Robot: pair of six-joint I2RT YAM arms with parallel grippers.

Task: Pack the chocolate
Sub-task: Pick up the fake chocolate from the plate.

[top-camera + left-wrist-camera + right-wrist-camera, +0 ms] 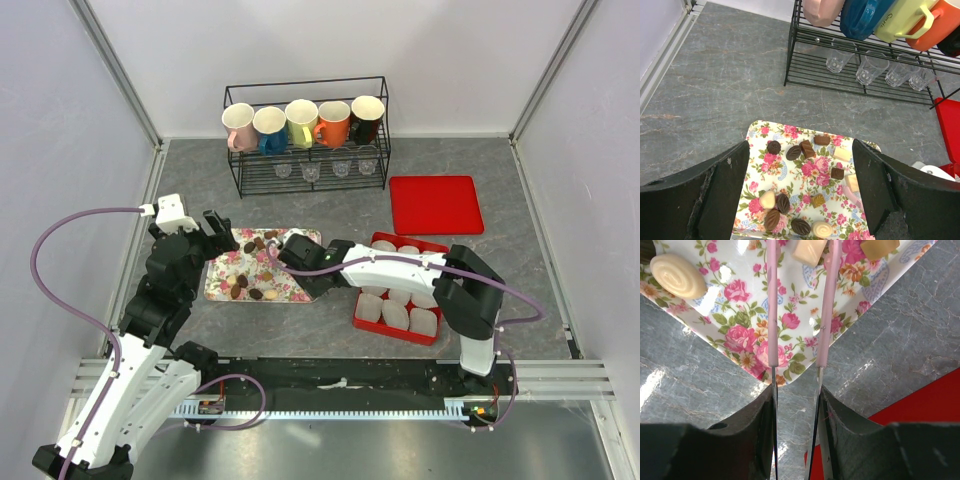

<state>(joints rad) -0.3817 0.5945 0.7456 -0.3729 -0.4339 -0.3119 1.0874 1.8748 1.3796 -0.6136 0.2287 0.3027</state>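
Chocolate (807, 149) on tray (796, 175), tweezers (772, 315) above, rack (810, 75) beyond

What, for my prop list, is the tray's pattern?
Pink flowers and green leaves on white; tray clearest in right wrist view.

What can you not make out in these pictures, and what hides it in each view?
Right wrist: tips of the pink tweezers run off the top edge; whether they pinch the cream chocolate is unclear.
Top external: the right gripper covers part of the floral tray.
Left wrist: the top edge cuts off the mugs.
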